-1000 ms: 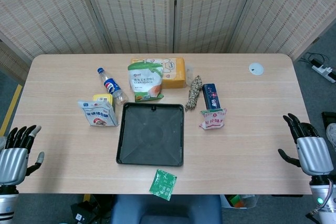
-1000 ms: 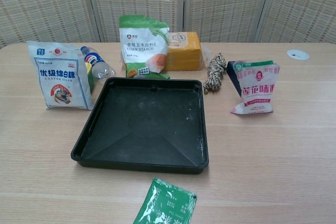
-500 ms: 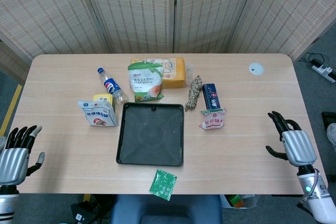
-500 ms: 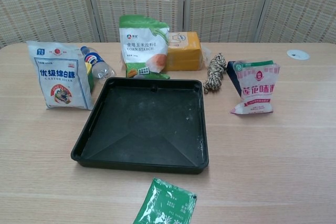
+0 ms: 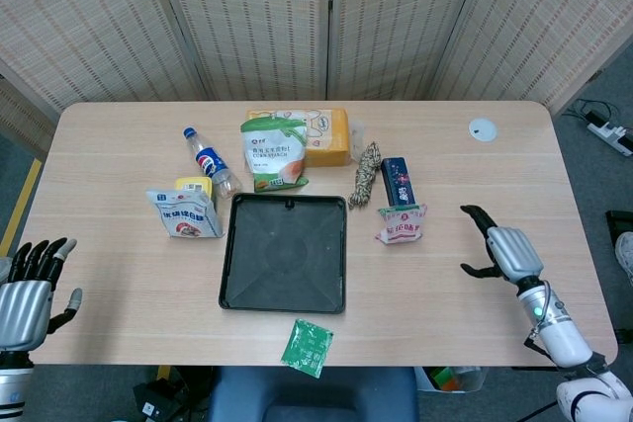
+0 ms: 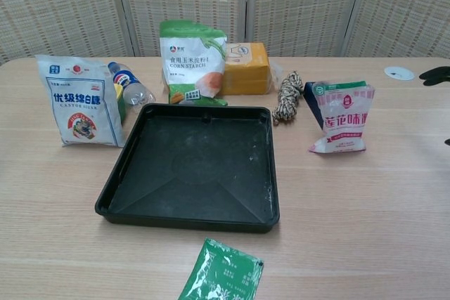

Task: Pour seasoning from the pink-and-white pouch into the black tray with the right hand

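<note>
The pouch stands upright on the table, pink and white with red characters, just right of the tray and apart from it. Behind the pouch lies a dark blue box, and beside that a bundle of twisted rope. The black tray sits near the table's middle and holds nothing visible but faint smudges.

The right hand hovers over the table to the right of the pouch, not touching it, with its fingers apart and nothing in them; in the chest view only dark fingertips show at the right edge. The left hand hangs off the table's near left corner, fingers spread and holding nothing.

Behind the tray stands a green and white starch bag, with an orange pack behind it. Left of the tray stands a white sugar bag; a plastic bottle lies on its side behind that bag, and a yellow item sits between them. A green sachet lies flat at the near edge, in front of the tray. A small white disc rests near the far right corner.
</note>
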You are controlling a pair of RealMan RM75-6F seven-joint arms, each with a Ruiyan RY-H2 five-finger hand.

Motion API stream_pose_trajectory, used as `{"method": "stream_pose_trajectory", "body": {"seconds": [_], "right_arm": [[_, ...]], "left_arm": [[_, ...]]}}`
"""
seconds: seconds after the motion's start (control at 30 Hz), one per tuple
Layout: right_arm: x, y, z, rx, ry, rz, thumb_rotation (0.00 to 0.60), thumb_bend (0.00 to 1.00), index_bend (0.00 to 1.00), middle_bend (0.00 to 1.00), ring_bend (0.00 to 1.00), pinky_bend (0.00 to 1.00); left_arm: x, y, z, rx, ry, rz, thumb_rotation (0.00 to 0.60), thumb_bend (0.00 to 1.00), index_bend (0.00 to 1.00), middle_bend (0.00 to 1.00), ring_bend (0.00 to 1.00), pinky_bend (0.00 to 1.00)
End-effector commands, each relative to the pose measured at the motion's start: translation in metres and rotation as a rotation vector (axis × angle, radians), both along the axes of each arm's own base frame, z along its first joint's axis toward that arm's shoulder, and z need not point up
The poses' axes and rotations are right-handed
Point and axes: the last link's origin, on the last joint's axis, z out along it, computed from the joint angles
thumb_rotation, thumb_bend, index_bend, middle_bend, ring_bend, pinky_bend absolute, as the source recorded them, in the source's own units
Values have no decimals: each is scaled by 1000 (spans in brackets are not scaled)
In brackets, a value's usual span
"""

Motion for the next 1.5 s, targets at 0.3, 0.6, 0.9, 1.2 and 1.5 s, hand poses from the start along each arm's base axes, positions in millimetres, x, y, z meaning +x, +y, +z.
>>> {"method": "stream_pose_trajectory", "body": {"seconds": [0.3,0.6,0.9,1.2,1.5], "right_arm": [[12,-56,-45,152,-144,-53,589,248,72,114,815,721],[24,-73,-70,202,-176,-27,589,249,71,122,822,727],[32,-84,-85,220,-192,10,595,248,99,190,849,746],[41,-85,-102,164,-255,59,600,255,414,412,957,868],[43,-81,-112,59,-347,37,600,361,666,599,1000,960]], "left_arm": [[4,3,-2,-7,5,-5,600,466,140,133,106,0],[2,4,-2,-7,13,5,600,465,143,133,106,0],[0,6,-2,-9,11,10,600,463,144,133,106,0],[-2,5,1,-5,13,14,600,462,145,133,106,0],[-4,2,4,-2,9,12,600,461,146,133,106,0]]}}
